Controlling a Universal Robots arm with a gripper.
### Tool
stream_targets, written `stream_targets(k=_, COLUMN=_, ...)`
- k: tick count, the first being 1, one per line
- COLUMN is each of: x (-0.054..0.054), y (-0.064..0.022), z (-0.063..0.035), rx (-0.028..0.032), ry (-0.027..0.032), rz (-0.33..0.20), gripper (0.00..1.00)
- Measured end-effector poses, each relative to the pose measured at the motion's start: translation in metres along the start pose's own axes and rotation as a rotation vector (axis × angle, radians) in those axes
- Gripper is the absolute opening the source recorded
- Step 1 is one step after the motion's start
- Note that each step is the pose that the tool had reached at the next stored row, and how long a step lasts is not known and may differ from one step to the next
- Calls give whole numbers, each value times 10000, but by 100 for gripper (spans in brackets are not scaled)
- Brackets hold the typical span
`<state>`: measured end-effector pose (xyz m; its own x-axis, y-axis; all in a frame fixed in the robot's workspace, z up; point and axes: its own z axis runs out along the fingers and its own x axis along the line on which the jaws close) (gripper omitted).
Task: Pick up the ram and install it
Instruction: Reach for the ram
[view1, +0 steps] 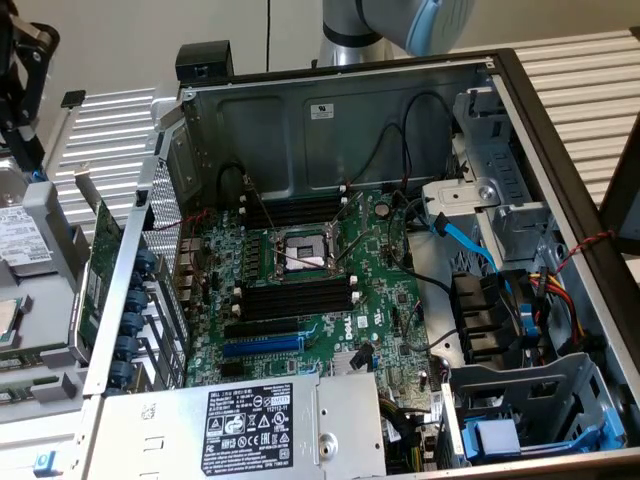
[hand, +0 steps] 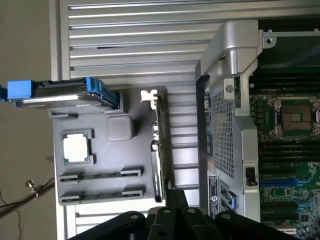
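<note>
Gripper: black gripper (hand: 175, 194), nearest the wrist camera, fingers clenched together with nothing between them. It hangs over the edge of the tray, close to one end of the upright green card.
Ram: 2 long, narrow, thin sticks (hand: 100, 176) lie parallel in the tray's grooves, each with a raised grey clip at both ends. They are apart from the gripper and outside the computer case.
Tray: flat grey moulded parts tray (hand: 100, 145) resting on the surface, just beside the case.
Other tray contents: a square silver processor chip (hand: 78, 148) in a recess, a rounded grey square block (hand: 120, 128) near it, and a silver hard drive in a blue carrier (hand: 65, 92) at the end of the tray away from the ram.
Green card: larger green expansion card with a metal bracket (hand: 159, 150), standing on its edge between the tray and the case. It also shows at the exterior view's left (view1: 100, 260).
Case: open grey metal computer case (view1: 330, 130) lying on its side, with cables and drive bays at the exterior view's right.
Motherboard: green motherboard (view1: 320, 290) inside the case, with an open silver processor socket (view1: 305, 250) at its middle.
Memory slots: long black slots (view1: 295, 298) on both sides of the socket.
Power supply: silver box with a black label (view1: 260, 425) at the near edge of the case.
Surface: ribbed aluminium surface (hand: 135, 30) under everything.
Arm: grey and pale blue robot arm (view1: 400, 25) above the case's far wall.
</note>
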<state>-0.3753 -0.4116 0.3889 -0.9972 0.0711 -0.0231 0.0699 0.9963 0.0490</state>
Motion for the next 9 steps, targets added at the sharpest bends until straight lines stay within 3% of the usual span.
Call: stream_targets(k=9, x=334, y=-24, z=-1, rx=0, ry=0, rz=0, gripper=11)
